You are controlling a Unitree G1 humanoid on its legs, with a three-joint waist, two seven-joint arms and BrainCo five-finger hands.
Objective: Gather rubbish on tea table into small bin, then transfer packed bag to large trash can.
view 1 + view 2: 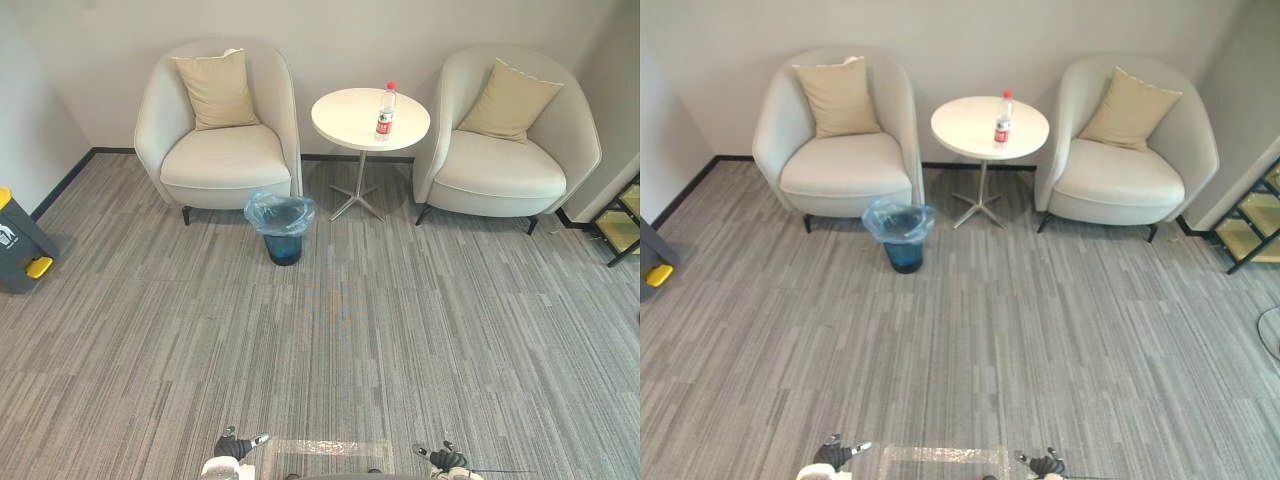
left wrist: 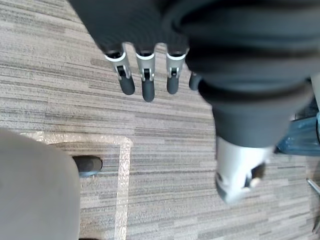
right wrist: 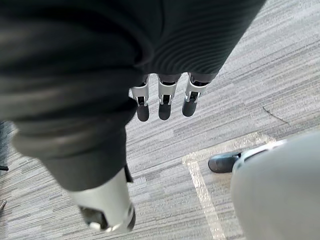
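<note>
A clear plastic bottle (image 1: pixel 385 112) with a red cap and red label stands upright on the round white tea table (image 1: pixel 345 122) between two armchairs. A small dark bin (image 1: pixel 282 228) lined with a blue bag sits on the carpet left of the table's legs. The large grey trash can (image 1: pixel 18 243) with a yellow pedal is at the far left by the wall. My left hand (image 2: pixel 145 75) hangs low over the carpet, fingers straight and empty. My right hand (image 3: pixel 162 97) hangs the same way, empty, far from the table.
Two cream armchairs (image 1: pixel 225 130) (image 1: pixel 510 145) with beige cushions flank the table against the back wall. A dark shelf frame (image 1: pixel 622 222) stands at the right edge. Taped lines (image 1: pixel 330 447) mark the grey carpet near me.
</note>
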